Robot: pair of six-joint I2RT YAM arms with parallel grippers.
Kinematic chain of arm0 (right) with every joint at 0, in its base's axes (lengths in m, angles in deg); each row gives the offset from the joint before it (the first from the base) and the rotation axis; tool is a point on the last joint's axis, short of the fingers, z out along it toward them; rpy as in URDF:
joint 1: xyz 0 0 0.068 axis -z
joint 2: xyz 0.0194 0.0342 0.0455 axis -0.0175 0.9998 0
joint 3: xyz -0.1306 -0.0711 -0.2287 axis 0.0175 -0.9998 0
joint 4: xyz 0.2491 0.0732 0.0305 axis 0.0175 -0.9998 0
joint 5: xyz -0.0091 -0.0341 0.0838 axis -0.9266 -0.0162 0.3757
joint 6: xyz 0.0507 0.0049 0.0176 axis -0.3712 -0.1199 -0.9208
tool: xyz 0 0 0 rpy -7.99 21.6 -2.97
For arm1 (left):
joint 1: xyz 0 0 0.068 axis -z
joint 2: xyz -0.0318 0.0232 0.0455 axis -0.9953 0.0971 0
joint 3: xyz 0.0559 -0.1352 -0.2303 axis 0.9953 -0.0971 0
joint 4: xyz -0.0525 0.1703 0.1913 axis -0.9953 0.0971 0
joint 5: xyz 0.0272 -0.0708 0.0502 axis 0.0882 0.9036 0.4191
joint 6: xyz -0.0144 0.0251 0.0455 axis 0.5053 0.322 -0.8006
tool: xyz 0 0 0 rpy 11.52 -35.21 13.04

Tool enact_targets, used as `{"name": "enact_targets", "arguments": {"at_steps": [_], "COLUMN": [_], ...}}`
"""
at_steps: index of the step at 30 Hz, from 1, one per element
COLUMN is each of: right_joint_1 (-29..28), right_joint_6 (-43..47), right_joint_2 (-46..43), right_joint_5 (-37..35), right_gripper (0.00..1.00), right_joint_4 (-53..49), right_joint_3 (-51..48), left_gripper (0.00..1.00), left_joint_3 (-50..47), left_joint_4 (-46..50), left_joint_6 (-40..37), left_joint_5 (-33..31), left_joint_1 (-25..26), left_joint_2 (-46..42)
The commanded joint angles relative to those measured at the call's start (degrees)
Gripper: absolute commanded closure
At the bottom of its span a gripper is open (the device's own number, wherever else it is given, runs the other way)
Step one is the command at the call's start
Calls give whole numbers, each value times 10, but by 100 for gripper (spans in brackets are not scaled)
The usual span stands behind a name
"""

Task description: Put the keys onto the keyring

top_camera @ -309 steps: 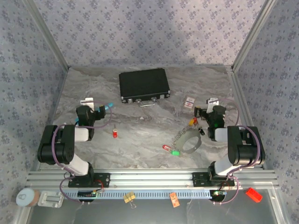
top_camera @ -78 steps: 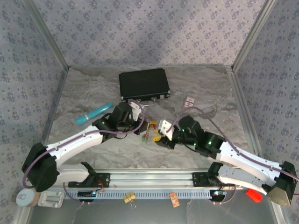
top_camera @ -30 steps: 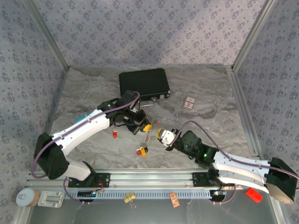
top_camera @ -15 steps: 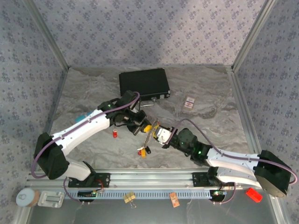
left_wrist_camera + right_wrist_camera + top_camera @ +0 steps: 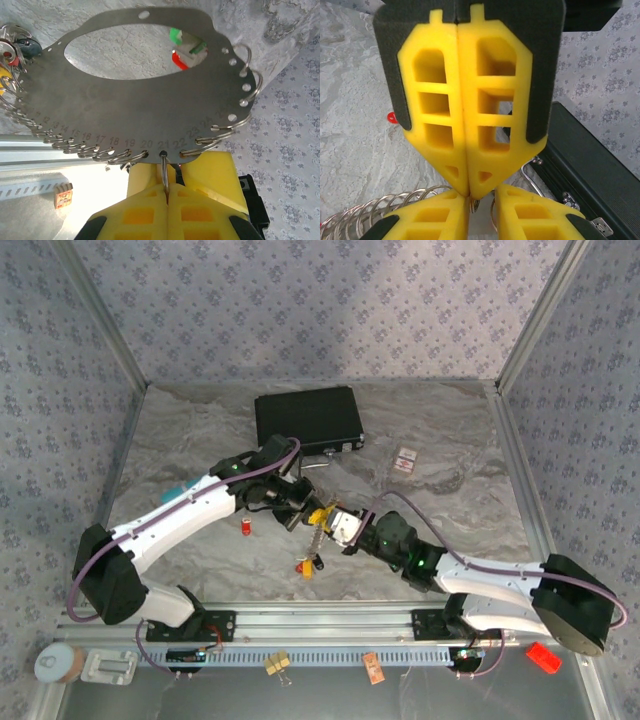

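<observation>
Mid-frame, the right tool (image 5: pixel 480 207) has moved up against the left tool (image 5: pixel 167 195), jaws narrowly apart around a small ring (image 5: pixel 475 202). The left stays clamped on the keyring (image 5: pixel 150 110), ready for threading.

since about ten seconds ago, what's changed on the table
The pale grey metal keyring left the table near the right arm; the left gripper now holds it raised at centre, shut on one of its wire loops. The right gripper reached in leftward and now meets it tip to tip. Unmoved: the lone red-headed key, the black case, the red-and-white card.
</observation>
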Motion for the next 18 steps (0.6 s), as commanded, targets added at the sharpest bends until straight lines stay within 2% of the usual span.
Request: {"name": "enact_targets", "arguments": {"at_steps": [1, 5, 9, 12, 13, 17, 18], "right_joint_1": [3, 3, 4, 7, 8, 25, 29], "right_joint_6": [7, 13, 16, 15, 13, -7, -15], "right_joint_2": [12, 22, 23, 18, 15, -3, -7], "right_joint_5": [2, 0, -3, 1, 4, 29, 38], "right_gripper": [79, 83, 98, 100, 100, 100, 100], "right_joint_4": [24, 26, 22, 15, 11, -12, -19], "right_joint_3": [19, 21, 23, 24, 25, 26, 26], "left_gripper": [100, 100, 100, 99, 91, 43, 35], "left_joint_3": [7, 7, 5, 8, 7, 5, 5], "left_joint_4": [4, 4, -14, -20, -24, -27, -26], "left_joint_6": [39, 42, 36, 9, 1, -66, -91], "left_joint_5": [20, 19, 10, -38, -54, -122, -143], "left_joint_1": [7, 8, 9, 8, 6, -8, -13], "left_joint_2": [-7, -8, -14, -33, -41, -74, -83]}}
